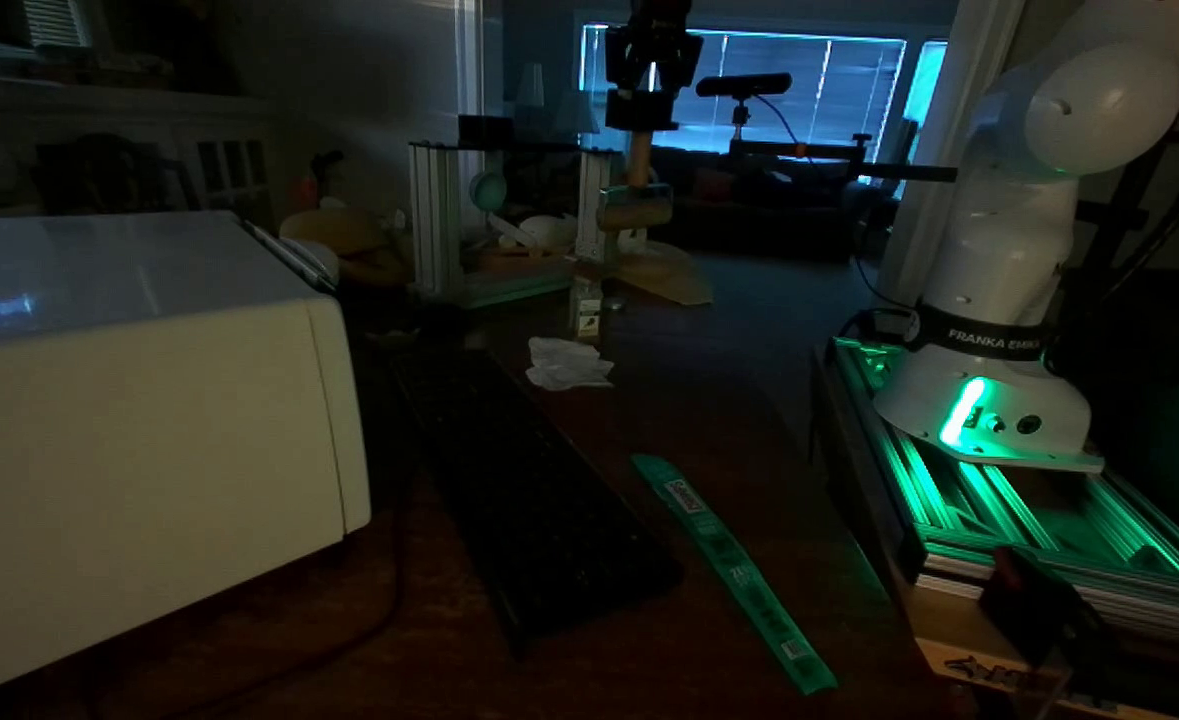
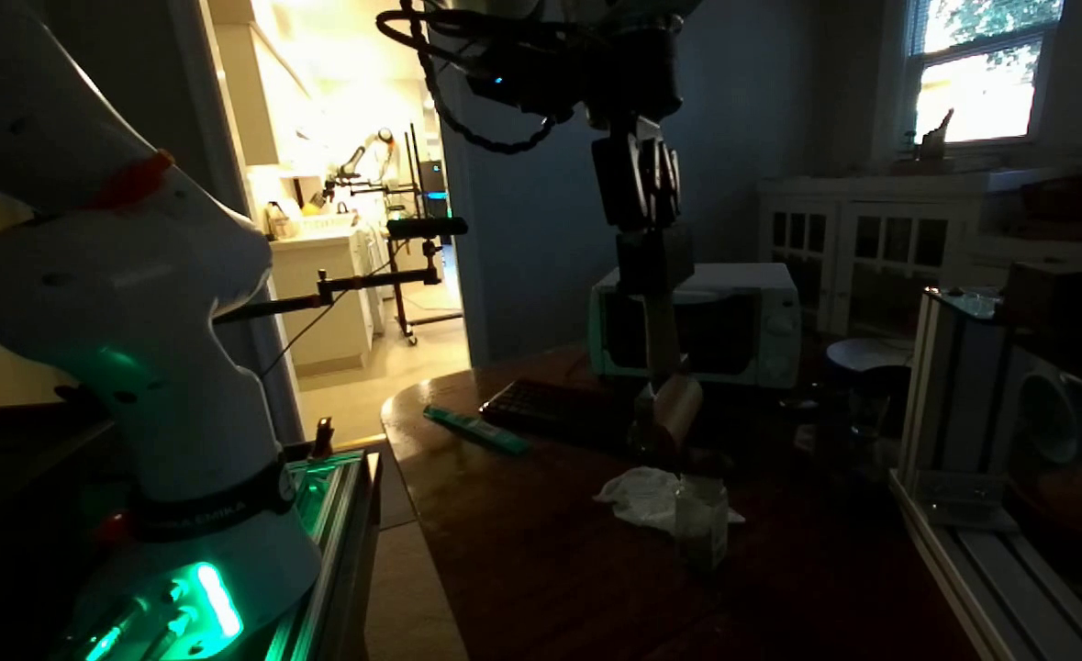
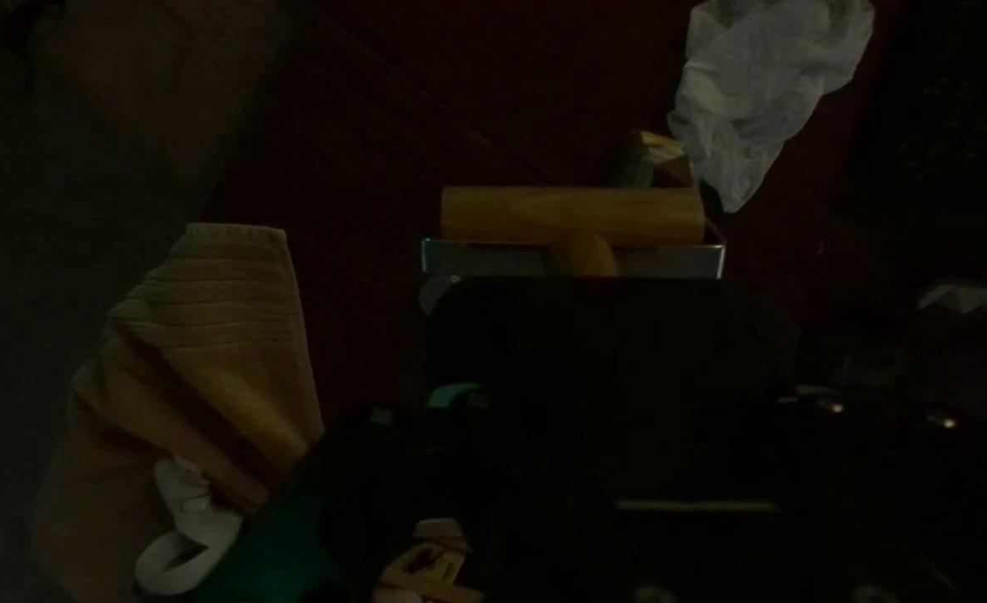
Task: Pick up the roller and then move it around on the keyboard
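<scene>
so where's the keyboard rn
In an exterior view, the keyboard lies on the table left of centre, between the white toaster oven on its left and the green strip on its right.

Kybd (image 3: 945,126) cut off in wrist vw, btl lbl (image 1: 589,321) illegible

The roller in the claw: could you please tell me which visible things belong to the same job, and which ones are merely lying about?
For the job:
roller, held up by the claw
keyboard, not touched by the roller

Just lying about:
green strip, beside the keyboard
crumpled white sheet
small bottle, near that sheet
white toaster oven
tan cloth
</scene>
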Action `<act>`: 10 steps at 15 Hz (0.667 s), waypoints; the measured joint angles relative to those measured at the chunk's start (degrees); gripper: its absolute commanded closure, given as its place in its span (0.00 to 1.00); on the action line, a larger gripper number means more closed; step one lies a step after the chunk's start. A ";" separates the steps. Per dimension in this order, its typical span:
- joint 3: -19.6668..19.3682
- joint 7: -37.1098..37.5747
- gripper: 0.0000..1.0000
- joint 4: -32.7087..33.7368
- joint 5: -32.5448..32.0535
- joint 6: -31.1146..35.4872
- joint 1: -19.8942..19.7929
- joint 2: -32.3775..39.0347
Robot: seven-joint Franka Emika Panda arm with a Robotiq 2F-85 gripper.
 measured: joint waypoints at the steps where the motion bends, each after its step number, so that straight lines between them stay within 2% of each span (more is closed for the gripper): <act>1: -1.71 -2.88 0.67 0.04 0.70 1.01 -0.78 0.34; 6: -8.78 -18.73 0.67 2.24 6.17 1.88 -2.61 4.41; 10: -12.51 -29.62 0.67 7.30 8.25 1.16 -3.05 10.31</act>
